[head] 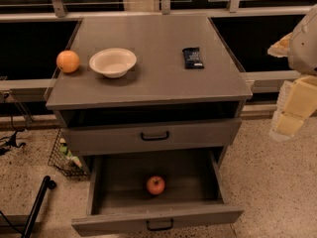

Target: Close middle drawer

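Observation:
The grey cabinet (153, 78) stands in the middle of the view. Its middle drawer (157, 220) is pulled far out toward me, with a black bar handle (160, 225) on its flat front. A red apple (155, 185) lies inside on the drawer's floor. The top drawer (153, 136) above it stands only slightly out. The lowest drawer is hidden under the open one. My gripper (290, 113), pale and blocky, hangs at the right edge of the view. It is to the right of the cabinet, above floor level, and apart from both drawers.
On the cabinet top sit an orange (68, 61), a white bowl (113, 62) and a dark snack bar (192, 57). A wire basket (64, 157) stands on the floor at the cabinet's left. A black pole (37, 207) leans at the lower left. Speckled floor lies to the right.

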You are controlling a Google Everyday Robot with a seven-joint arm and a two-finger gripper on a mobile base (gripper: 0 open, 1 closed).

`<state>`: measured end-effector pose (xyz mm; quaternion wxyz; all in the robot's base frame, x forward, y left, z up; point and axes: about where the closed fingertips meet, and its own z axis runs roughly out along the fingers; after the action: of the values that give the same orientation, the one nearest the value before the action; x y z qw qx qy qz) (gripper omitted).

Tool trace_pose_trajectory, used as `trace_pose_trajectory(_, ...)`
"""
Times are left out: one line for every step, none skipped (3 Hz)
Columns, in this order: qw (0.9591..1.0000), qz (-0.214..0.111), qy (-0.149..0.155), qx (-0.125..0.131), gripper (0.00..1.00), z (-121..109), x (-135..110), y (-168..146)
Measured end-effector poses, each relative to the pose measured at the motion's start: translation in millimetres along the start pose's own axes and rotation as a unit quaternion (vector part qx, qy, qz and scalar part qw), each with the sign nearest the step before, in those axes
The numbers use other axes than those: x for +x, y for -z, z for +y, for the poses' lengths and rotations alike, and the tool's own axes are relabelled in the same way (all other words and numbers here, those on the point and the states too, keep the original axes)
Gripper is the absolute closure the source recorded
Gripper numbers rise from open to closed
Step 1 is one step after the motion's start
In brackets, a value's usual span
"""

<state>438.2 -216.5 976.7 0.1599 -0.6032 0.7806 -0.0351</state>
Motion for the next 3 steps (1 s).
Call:
trace_pose_trajectory(1.0000,0.000,0.000,0.000,0.00,0,0,0)
trace_pose_trajectory(0.9999,-0.008,-0.007,0.003,0.00,2,5,-2)
trace_pose_trajectory(0.9986,-0.043,-0.030,0.001,0.00,14,10,-18)
